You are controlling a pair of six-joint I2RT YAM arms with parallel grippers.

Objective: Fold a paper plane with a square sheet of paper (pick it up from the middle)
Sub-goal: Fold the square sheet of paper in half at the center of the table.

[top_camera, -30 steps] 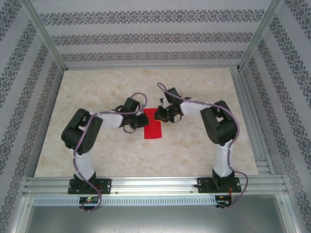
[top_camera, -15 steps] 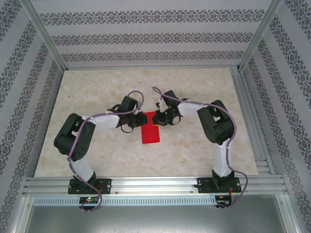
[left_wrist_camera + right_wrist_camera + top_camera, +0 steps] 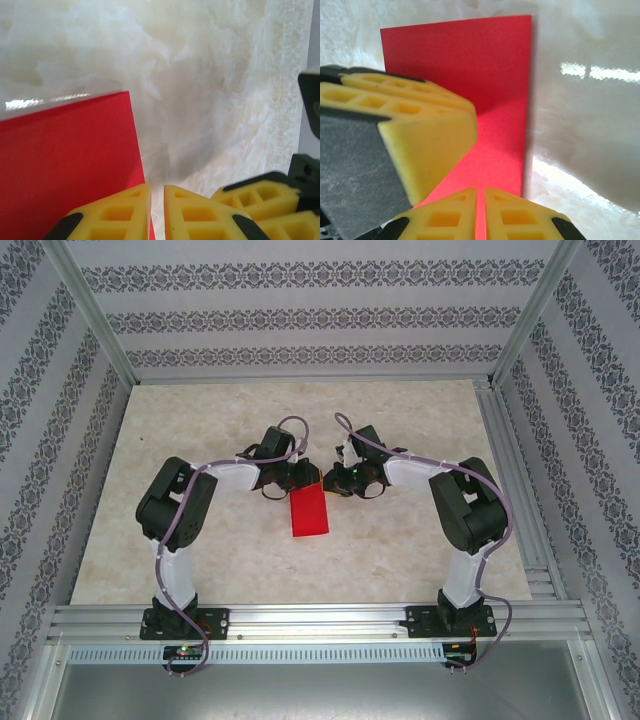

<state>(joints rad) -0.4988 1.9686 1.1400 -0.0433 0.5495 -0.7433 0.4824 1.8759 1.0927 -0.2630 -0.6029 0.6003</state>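
The left gripper (image 3: 156,212) is seen with its jaws brought together, only a thin slit left between them. A sliver of the red paper (image 3: 70,165) is seen beneath that slit. The rest of the sheet is spread to the left of the fingertips and beyond them. Its straight right edge runs away from the slit to a square far corner. Just to the right of this gripper, the right gripper (image 3: 255,210) is seen close alongside, yellow finger by yellow finger.

In the right wrist view the right gripper is likewise closed, and the red paper is seen beneath its tips. The sheet is spread straight ahead of the tips as a plain rectangle, brighter near the tips and darker at its far end. A finger (image 3: 425,125) of the left gripper is seen over the sheet just left of the tips. A shadow is cast on the surface (image 3: 580,125) along the sheet's right edge.

From above, both grippers are met at one short end of the sheet, and the sheet is extended from them toward the arm bases, slightly skewed. Bare surface is left open on every side of the grippers. The aluminium frame (image 3: 510,490) and the patterned walls (image 3: 300,320) are kept well apart from them.
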